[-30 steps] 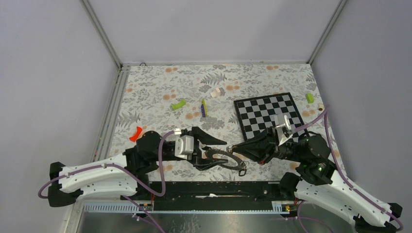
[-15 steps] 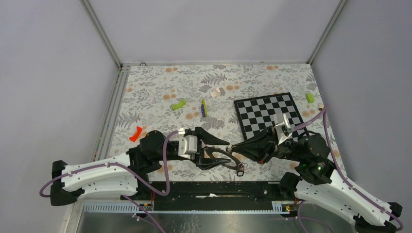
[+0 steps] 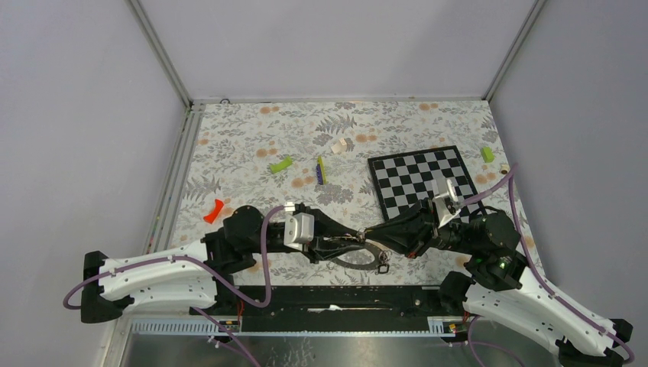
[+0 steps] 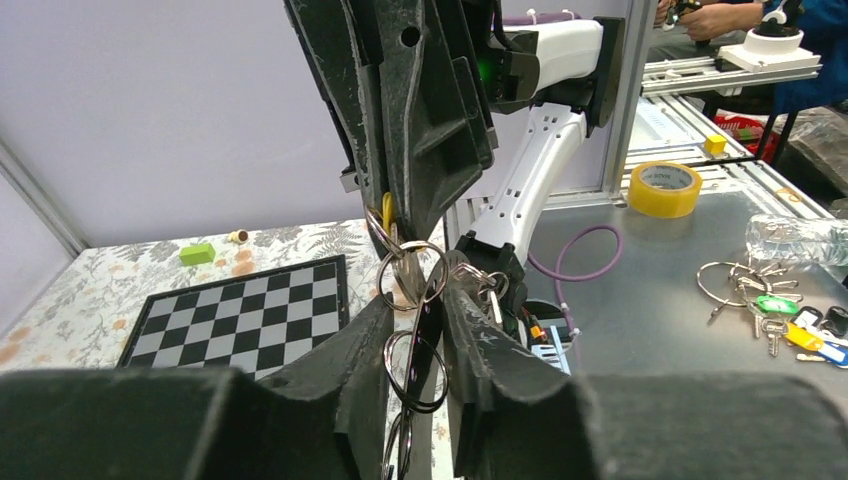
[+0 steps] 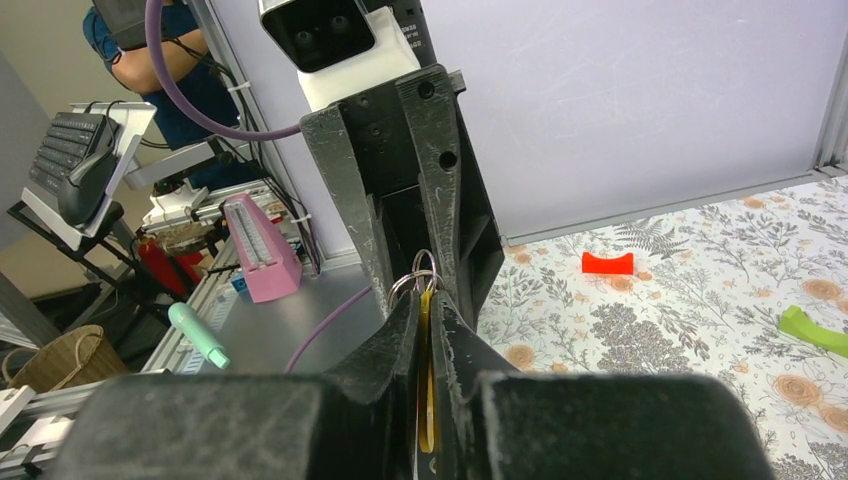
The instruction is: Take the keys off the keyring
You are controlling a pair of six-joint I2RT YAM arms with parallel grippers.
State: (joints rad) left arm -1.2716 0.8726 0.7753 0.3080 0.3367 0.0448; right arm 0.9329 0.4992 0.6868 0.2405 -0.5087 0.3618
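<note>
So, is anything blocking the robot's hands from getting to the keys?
No, nothing visible. The right gripper pinches a yellow tag, and the left gripper has a finger on either side of the keys, right by the keyring.

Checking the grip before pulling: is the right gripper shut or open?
Shut: the right gripper clamps a yellow key tag, with no gap showing beside it in the wrist view.

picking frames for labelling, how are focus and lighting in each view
Top external: even light, no glare, but the dark keyring is tiny and blends into the patterned cloth. Left wrist: keys fairly sharp, the left end effector's fingers dark and soft. Right wrist: right end effector's fingers a black blur around the yellow tag, background crisp.
</note>
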